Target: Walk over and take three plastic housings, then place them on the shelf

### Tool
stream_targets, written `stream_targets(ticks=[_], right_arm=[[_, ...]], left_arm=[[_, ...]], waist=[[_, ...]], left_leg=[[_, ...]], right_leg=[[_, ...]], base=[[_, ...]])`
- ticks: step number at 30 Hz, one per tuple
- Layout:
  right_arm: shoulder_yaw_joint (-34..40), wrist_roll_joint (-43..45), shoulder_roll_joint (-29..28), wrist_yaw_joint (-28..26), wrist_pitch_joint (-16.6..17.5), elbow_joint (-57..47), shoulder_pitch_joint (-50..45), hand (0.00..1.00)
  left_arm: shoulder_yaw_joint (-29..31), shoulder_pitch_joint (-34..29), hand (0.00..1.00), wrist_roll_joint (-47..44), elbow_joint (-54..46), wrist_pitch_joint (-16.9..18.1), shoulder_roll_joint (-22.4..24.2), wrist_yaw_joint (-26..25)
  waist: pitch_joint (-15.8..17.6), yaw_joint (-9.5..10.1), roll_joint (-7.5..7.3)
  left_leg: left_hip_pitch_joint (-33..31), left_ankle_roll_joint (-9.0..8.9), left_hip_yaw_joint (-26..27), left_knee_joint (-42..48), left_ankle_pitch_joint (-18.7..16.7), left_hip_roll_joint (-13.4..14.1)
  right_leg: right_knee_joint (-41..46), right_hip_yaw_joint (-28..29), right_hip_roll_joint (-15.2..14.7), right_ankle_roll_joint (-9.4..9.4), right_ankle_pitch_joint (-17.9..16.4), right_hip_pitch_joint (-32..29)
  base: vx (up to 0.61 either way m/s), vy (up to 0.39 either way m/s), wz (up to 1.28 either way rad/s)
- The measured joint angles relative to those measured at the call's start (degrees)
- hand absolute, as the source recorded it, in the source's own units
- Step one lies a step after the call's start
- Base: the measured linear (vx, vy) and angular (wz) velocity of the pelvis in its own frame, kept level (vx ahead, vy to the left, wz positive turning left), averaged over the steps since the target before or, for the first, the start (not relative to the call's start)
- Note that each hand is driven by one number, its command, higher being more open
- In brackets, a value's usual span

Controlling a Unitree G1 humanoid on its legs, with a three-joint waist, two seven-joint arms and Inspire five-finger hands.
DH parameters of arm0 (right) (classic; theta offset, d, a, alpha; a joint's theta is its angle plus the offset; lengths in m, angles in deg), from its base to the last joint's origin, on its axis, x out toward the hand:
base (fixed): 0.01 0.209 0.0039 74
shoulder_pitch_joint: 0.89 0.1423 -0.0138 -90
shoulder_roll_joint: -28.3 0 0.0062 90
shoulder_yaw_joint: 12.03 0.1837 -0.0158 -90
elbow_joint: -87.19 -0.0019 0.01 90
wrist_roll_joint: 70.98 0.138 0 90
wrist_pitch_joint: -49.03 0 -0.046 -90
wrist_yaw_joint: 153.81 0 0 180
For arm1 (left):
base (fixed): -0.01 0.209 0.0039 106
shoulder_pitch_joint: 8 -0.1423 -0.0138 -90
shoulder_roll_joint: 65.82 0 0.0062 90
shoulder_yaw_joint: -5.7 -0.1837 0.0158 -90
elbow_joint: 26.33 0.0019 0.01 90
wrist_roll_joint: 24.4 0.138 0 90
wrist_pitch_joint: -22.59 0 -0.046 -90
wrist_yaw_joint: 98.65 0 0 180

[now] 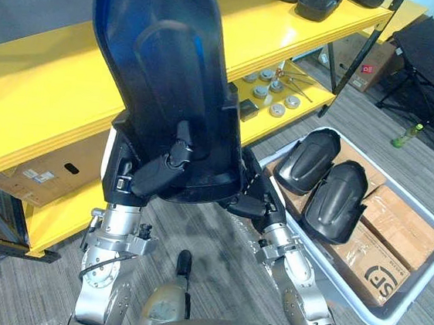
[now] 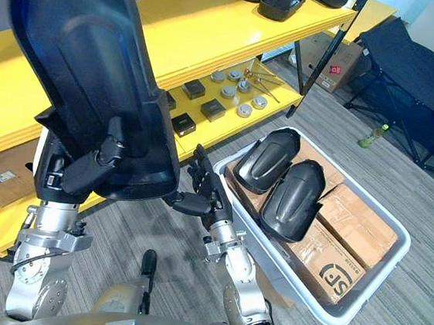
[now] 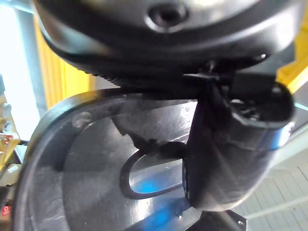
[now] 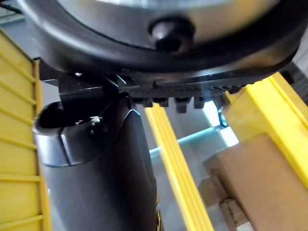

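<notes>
The left hand (image 1: 127, 172), fingers curled, grips the glossy black plastic housing (image 1: 164, 72) upright at frame left. The right hand (image 2: 202, 196) is open beside its lower edge with straight fingers. This looks like the placing step: next, lay it on the yellow shelf (image 1: 46, 90).

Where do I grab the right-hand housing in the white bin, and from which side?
Its outer long rim, from above on the right: the right-hand housing lies dome-up on cardboard boxes, its left edge close beside the other housing, so only that side looks free.

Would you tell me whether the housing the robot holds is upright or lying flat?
Upright: the housing stands on end, tilted slightly, with the left hand gripping its lower edge and the right hand beside that edge.
</notes>
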Motion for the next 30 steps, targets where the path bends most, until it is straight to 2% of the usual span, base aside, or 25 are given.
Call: stream_targets(ticks=[1, 2, 3, 4, 5, 7, 10, 11, 12, 13, 14, 15, 16, 17, 19, 20, 21, 23, 24, 25, 26, 27, 28, 29, 30], right_arm=[[0.0, 0.3, 0.1, 0.0, 0.0, -0.7, 0.0, 1.00], [0.0, 1.8, 0.3, 0.1, 0.0, -1.2, 0.1, 1.00], [-0.1, 2.2, 0.4, 0.3, 0.1, -1.2, 0.2, 1.00], [-0.1, 2.3, 0.5, 0.3, 0.1, -1.3, 0.5, 1.00], [-0.4, 2.5, 0.5, 0.6, 0.2, -1.3, 1.6, 1.00], [-1.1, 2.4, 0.3, 1.6, 0.7, -1.3, 2.8, 1.00], [-1.6, 2.5, 0.1, 2.9, 0.7, -1.3, 3.7, 1.00], [-1.3, 2.6, -0.2, 2.9, 0.7, -1.2, 3.6, 1.00], [-1.2, 2.8, -0.3, 3.0, 0.7, -1.3, 3.4, 1.00], [-0.8, 3.7, -0.2, 2.9, 0.8, -1.3, 3.3, 1.00], [-0.6, 3.7, -0.3, 2.9, 0.8, -1.2, 3.3, 1.00], [-0.2, 3.6, -0.4, 2.9, 0.8, -1.2, 3.0, 1.00], [-0.1, 3.5, -0.6, 2.9, 0.8, -1.2, 3.0, 1.00], [0.3, 2.9, -1.2, 2.9, 1.2, -1.2, 3.1, 1.00], [1.1, 1.3, -1.7, 3.1, 2.2, -1.3, 3.1, 1.00], [1.9, 1.3, -1.9, 3.2, 2.7, -1.6, 3.3, 1.00], [2.6, 1.3, -1.9, 3.3, 2.9, -2.1, 3.3, 1.00], [7.0, -1.4, -0.8, 6.4, 3.1, -5.2, 3.5, 1.00], [8.3, -2.4, -0.5, 7.5, 3.1, -5.8, 3.5, 1.00], [11.0, -3.2, -0.3, 9.2, 3.1, -6.5, 3.5, 1.00], [13.7, -3.2, -0.4, 10.6, 3.1, -7.2, 3.1, 1.00], [14.9, -3.3, -0.4, 11.0, 3.1, -7.5, 2.9, 1.00], [16.6, -3.3, -0.2, 11.5, 3.1, -8.3, 2.3, 1.00], [17.7, -3.3, 0.1, 11.5, 3.2, -9.2, 1.6, 1.00], [17.9, -3.3, 0.4, 11.6, 3.2, -9.8, 1.3, 1.00]], left_arm=[[-0.1, 0.0, 0.00, 0.0, 0.8, 0.0, 0.3, -0.2], [-0.8, -0.1, 0.00, 0.0, 1.6, 0.0, 0.5, -0.3], [-1.5, -0.4, 0.00, 0.0, 1.8, 0.0, 0.4, -0.4], [-1.8, -0.4, 0.00, 0.2, 1.7, 0.0, 0.4, -0.5], [-1.9, -0.4, 0.00, 0.5, 1.5, 0.2, 0.4, -0.9], [-1.8, -0.4, 0.00, 1.6, 1.5, 0.2, 0.5, -2.1], [-1.3, -0.5, 0.00, 2.5, 1.5, 0.2, 0.7, -3.7], [-0.8, -0.4, 0.00, 2.9, 1.4, 0.1, 0.7, -3.8], [-0.4, -0.4, 0.00, 2.9, 1.4, 0.0, 0.6, -3.8], [0.7, -0.2, 0.00, 2.9, 1.3, -0.2, 1.0, -3.8], [1.2, 0.0, 0.00, 2.9, 1.3, -0.4, 1.2, -3.9], [2.7, 0.3, 0.00, 3.2, 1.1, -0.7, 1.0, -3.9], [3.9, 0.3, 0.00, 4.4, 1.0, -0.8, 0.8, -4.3], [5.4, 0.3, 0.00, 5.5, 1.0, -0.9, 0.6, -5.8], [6.5, 0.3, 0.00, 5.9, 1.0, -1.1, 0.3, -7.4], [7.1, 0.4, 0.00, 6.4, 0.9, -1.1, 0.3, -8.5], [7.3, 0.5, 0.00, 6.4, 0.9, -1.2, 0.2, -8.8], [7.2, 0.6, 0.00, 6.6, 0.9, -1.2, 0.2, -9.3], [6.8, 0.6, 0.00, 6.6, 0.9, -1.2, 0.2, -9.5], [6.4, 0.5, 0.00, 6.7, 1.0, -1.2, 0.3, -10.0], [6.1, 0.4, 0.00, 6.9, 1.0, -1.2, 0.4, -10.5], [6.1, 0.3, 0.00, 7.1, 1.0, -1.2, 0.4, -10.8], [6.2, 0.2, 0.00, 7.1, 1.0, -1.2, 0.2, -11.7], [6.3, 0.3, 0.00, 7.1, 1.0, -1.2, -0.2, -12.7], [6.5, 0.3, 0.00, 7.1, 1.0, -1.2, -0.4, -13.1]], waist=[[0.5, -0.03, 0.43], [1.2, -0.04, 1.03], [1.7, -0.04, 0.12], [2.1, 0.09, -0.45], [2.4, 0.51, 0.27], [3.0, 0.19, 1.04], [3.2, 1.15, 0.89], [3.2, 1.40, 0.65], [3.1, 1.52, 0.24], [3.0, 1.36, -0.04], [3.0, 1.33, 0.14], [2.9, 1.28, 0.15], [3.0, 1.08, -0.02], [3.0, 0.39, 0.08], [3.0, 0.10, 0.33], [2.8, 0.16, 0.29], [2.8, 0.12, 0.27], [2.6, -0.05, 0.83], [2.5, -0.22, 1.11], [2.5, -1.11, 1.65], [2.4, -2.15, 1.59], [2.5, -2.57, 1.44], [2.1, -3.08, 0.83], [1.4, -3.19, -0.21], [1.0, -3.21, -0.86]], left_leg=[[0.0, -0.17, -0.3, 0.0, -0.2, 0.4], [-0.4, -0.43, -0.5, 1.1, -1.2, 1.0], [-1.5, -0.10, 0.2, 3.7, -4.4, 1.2], [-2.8, 0.53, 0.7, 7.0, -6.1, 1.3], [-6.0, 0.94, 1.0, 18.4, -9.1, 2.0], [-7.8, 0.52, 1.7, 26.4, -16.0, 2.8], [-9.5, 1.47, 3.5, 34.8, -23.0, 2.5], [-9.8, 2.49, 3.9, 37.0, -25.6, 1.6], [-9.7, 2.80, 4.1, 37.6, -26.7, 0.8], [-9.2, 3.98, 4.1, 38.0, -28.2, -0.5], [-9.0, 4.47, 4.0, 38.1, -28.8, -1.1], [-7.5, 5.41, 4.0, 37.4, -29.6, -2.1], [-6.0, 6.05, 3.9, 36.3, -30.1, -2.7], [-3.5, 7.30, 2.8, 34.4, -30.2, -3.2], [-0.4, 7.23, 2.5, 31.6, -29.4, -3.5], [1.8, 7.02, 2.3, 29.3, -29.1, -4.1], [2.8, 7.00, 2.1, 28.3, -28.9, -4.6], [5.0, 6.97, 0.4, 26.3, -28.7, -6.4], [5.4, 6.97, -0.2, 25.9, -28.7, -6.6], [6.2, 6.97, -1.9, 25.2, -28.7, -6.9], [7.3, 6.75, -3.9, 24.7, -28.8, -7.5], [8.3, 6.48, -4.9, 24.3, -28.9, -7.9], [9.5, 5.55, -6.8, 24.4, -29.4, -8.8], [10.4, 4.30, -8.3, 24.7, -30.3, -9.6], [10.7, 3.90, -8.8, 24.9, -31.0, -10.0]], right_leg=[[0.4, 0.0, 0.3, 0.69, -0.8, -0.1], [1.6, -0.3, 0.7, -0.34, -1.8, -0.3], [1.8, -0.5, -0.3, -0.77, -2.0, -0.5], [2.2, -0.4, -0.9, -0.77, -2.0, -0.9], [3.1, 0.1, -1.1, -0.76, -2.1, -1.5], [4.8, 1.2, -1.4, -0.27, -2.9, -1.4], [6.2, 3.0, -3.4, -0.08, -4.3, -0.9], [6.2, 3.2, -4.4, -1.33, -5.0, -0.2], [6.0, 3.3, -5.1, -2.25, -5.4, 0.3], [9.4, 4.3, -6.3, -5.38, -3.4, -0.1], [13.5, 5.2, -7.4, -7.10, -1.4, -1.9], [22.3, 6.9, -9.4, -12.25, 3.3, -6.5], [28.3, 9.1, -10.2, -12.84, 6.4, -9.3], [34.2, 11.3, -8.1, -10.51, 3.9, -12.8], [32.8, 10.9, -4.9, -8.79, 0.9, -14.7], [28.5, 10.3, -2.3, -7.60, -0.4, -15.9], [26.1, 10.3, -1.2, -7.06, -0.8, -16.6], [16.3, 12.5, 2.7, -6.20, -0.4, -20.1], [14.3, 13.8, 3.6, -5.50, 0.1, -21.1], [10.6, 16.5, 5.3, -3.86, 1.4, -22.9], [6.8, 18.9, 6.4, -2.20, 3.1, -23.4], [4.9, 19.8, 6.6, -2.45, 4.8, -23.4], [1.7, 21.6, 7.0, -3.47, 10.5, -23.1], [-0.2, 22.3, 7.4, -5.15, 17.5, -22.8], [-0.4, 22.0, 7.3, -6.42, 20.5, -22.6]], base=[[-0.17, -0.095, 0.10], [-0.19, -0.083, 0.15], [-0.18, -0.033, 0.11], [-0.09, 0.033, -0.06], [-0.04, 0.055, -0.12], [-0.04, 0.101, -0.20], [0.05, 0.185, -0.24], [0.13, 0.245, -0.06], [0.20, 0.238, 0.12], [0.25, 0.252, 0.20], [0.26, 0.266, 0.26], [0.26, 0.305, 0.22], [0.33, 0.302, 0.31], [0.41, 0.292, 0.31], [0.33, 0.178, 0.25], [0.23, 0.109, 0.15], [0.29, 0.111, 0.28], [0.28, 0.073, 0.42], [0.28, 0.031, 0.62], [0.29, -0.013, 0.87], [0.29, -0.041, 0.93], [0.32, -0.093, 0.98], [0.34, -0.151, 0.88], [0.41, -0.232, 0.86], [0.34, -0.230, 0.56]])
